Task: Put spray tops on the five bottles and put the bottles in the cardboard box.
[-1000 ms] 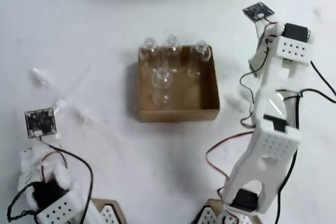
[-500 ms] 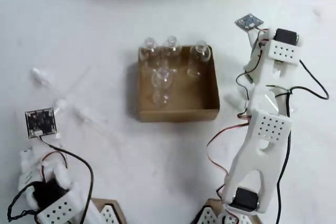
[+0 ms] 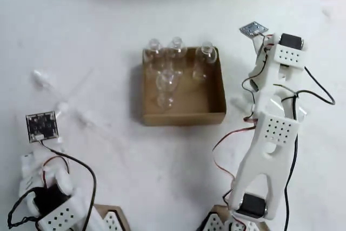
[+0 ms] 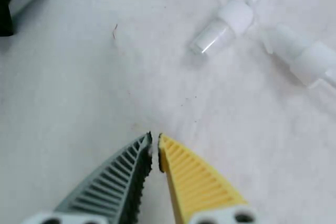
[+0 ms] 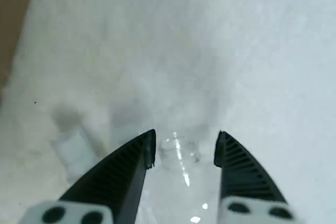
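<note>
The cardboard box [image 3: 184, 117] sits mid-table with several clear bottles standing in it, such as one [image 3: 166, 82] near its middle. My right arm [image 3: 273, 128] stretches along the box's right side. My right gripper [image 5: 184, 145] is open, its fingers on either side of a clear, uncapped bottle [image 5: 180, 156] without touching it. A white spray top [image 5: 73, 150] lies on the table beside that bottle. My left gripper [image 4: 155, 140] is shut and empty, low over the table. Two spray tops [image 4: 226, 27] [image 4: 310, 59] lie a short way ahead of it.
More spray tops lie scattered on the white table left of the box [image 3: 40, 77] [image 3: 86, 117]. A small white item [image 3: 240, 104] lies between the box and the right arm. My left arm [image 3: 46, 187] is at the front left corner.
My right arm has swung a little left towards the box and drawn back slightly. The left arm and the bottles in the box have not moved.
</note>
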Available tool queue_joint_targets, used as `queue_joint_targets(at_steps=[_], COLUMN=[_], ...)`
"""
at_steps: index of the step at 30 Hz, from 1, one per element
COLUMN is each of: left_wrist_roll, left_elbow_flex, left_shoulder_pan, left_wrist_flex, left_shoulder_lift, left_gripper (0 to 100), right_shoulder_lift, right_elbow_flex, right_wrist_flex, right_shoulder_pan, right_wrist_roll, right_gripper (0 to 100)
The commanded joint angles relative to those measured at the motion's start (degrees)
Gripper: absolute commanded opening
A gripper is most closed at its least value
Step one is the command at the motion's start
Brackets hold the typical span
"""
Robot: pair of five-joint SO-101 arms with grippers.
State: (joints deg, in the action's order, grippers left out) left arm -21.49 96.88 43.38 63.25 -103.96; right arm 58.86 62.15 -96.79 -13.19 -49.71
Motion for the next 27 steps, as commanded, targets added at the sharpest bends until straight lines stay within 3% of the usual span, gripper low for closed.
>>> queue_joint_targets(at_steps=[1,4,17,27], left_wrist_roll=[-0.1,-0.1,-0.1,-0.1], left_elbow_flex=[-0.2,-0.2,-0.2,-0.2], left_shoulder_pan=[-0.7,-0.7,-0.7,-0.7], left_wrist_flex=[0.1,0.1,0.1,0.1], left_shoulder_lift=[-0.6,-0.6,-0.6,-0.6], left_gripper=[3,3,3,3], right_shoulder_lift=[-0.9,-1.5,-1.8,-19.7], right_elbow_flex=[2.6,2.7,22.4,24.4], right_wrist_flex=[-1.2,-0.5,-2.1,-2.3], right_shoulder_pan=[0.2,0.1,-1.3,-0.8], right_wrist_roll=[-1.0,-1.0,-0.1,17.7], right_gripper=[6.0,1.2,1.9,1.5])
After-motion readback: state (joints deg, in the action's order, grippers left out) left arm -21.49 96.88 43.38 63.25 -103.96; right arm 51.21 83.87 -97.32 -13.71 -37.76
